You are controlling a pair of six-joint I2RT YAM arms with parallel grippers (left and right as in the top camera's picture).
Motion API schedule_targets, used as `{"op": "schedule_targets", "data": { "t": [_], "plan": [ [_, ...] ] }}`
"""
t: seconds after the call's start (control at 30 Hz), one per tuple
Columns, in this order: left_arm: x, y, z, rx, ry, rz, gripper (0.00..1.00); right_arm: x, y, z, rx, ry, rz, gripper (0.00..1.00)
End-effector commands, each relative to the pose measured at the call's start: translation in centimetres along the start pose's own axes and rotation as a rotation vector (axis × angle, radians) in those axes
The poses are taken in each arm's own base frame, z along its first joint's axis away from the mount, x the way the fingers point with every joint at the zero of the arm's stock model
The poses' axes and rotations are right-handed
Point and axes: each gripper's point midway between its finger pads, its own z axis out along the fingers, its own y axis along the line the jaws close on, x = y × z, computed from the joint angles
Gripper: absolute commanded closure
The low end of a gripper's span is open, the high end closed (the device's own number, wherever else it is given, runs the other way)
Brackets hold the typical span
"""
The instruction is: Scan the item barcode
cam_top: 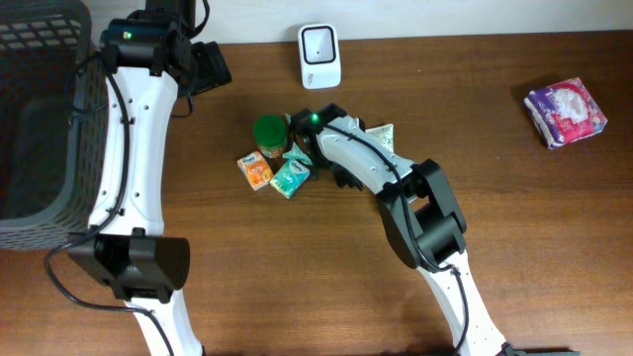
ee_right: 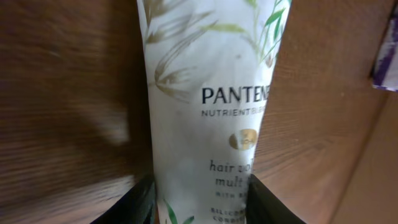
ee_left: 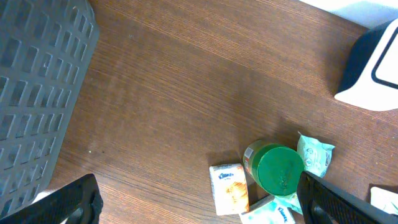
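A white Pantene tube with green leaf print hangs just over the brown table, and my right gripper is shut on it, a black finger pressed against each side. From overhead only the tube's end shows beside the right arm, which covers the gripper. The white barcode scanner stands at the back of the table. Near the back left my left gripper hangs open and empty above the table, its fingers wide apart.
A green-lidded can, an orange tissue pack and a teal pack cluster left of the tube. At the far left stands a dark basket. A purple pack lies far right.
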Motion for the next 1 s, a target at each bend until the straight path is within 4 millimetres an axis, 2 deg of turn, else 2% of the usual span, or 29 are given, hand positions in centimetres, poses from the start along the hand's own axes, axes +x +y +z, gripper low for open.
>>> {"op": "schedule_targets", "data": {
  "t": [0.0,0.1,0.13,0.17,0.2,0.27,0.37,0.43,0.53,0.63,0.7,0.83,0.9,0.97],
  "plan": [
    [0.1,-0.1,0.3,-0.003,0.008,0.013,0.01,-0.1,-1.2,1.2,0.075,-0.024,0.022,0.60],
    [0.2,-0.1,0.3,-0.003,0.008,0.013,0.01,0.4,-0.7,2.6,0.072,-0.017,0.016,0.62],
    [0.1,-0.1,0.3,-0.003,0.008,0.013,0.01,0.5,-0.6,3.0,0.072,-0.014,0.001,0.68],
    [0.1,-0.1,0.3,-0.003,0.008,0.013,0.01,0.6,-0.5,3.2,0.072,-0.012,-0.004,0.79],
    [0.2,-0.1,0.3,-0.003,0.008,0.013,0.01,0.6,-0.5,3.3,0.069,-0.008,-0.004,0.96],
    [0.2,-0.1,0.3,-0.003,0.008,0.013,0.01,0.6,-0.6,3.1,0.050,0.000,0.004,0.96],
    [0.2,-0.1,0.3,-0.003,0.008,0.013,0.01,-0.3,-1.0,0.9,-0.034,0.017,0.015,0.96],
    [0.2,-0.1,0.3,-0.003,0.008,0.013,0.01,-1.3,-0.9,-1.5,-0.172,0.032,0.000,0.96],
    [0.2,-0.1,0.3,-0.003,0.008,0.013,0.01,-2.5,-0.3,-5.7,-0.480,0.045,-0.040,0.96],
    [0.1,-0.1,0.3,-0.003,0.008,0.013,0.01,-3.4,0.3,-10.7,-0.956,0.043,-0.090,0.96],
    [0.1,-0.1,0.3,-0.003,0.008,0.013,0.01,-3.7,-0.3,-11.7,-1.182,0.050,-0.089,0.96],
    [0.1,-0.1,0.3,-0.003,0.008,0.013,0.01,-3.5,-1.7,-10.6,-1.479,0.097,-0.040,0.96],
    [0.1,-0.1,0.3,-0.003,0.008,0.013,0.01,-3.1,-2.1,-8.8,-1.553,0.138,0.010,0.96],
    [0.1,-0.1,0.3,-0.003,0.008,0.013,0.01,-2.4,-2.0,-5.9,-1.574,0.197,0.072,0.95]
  ]
}}
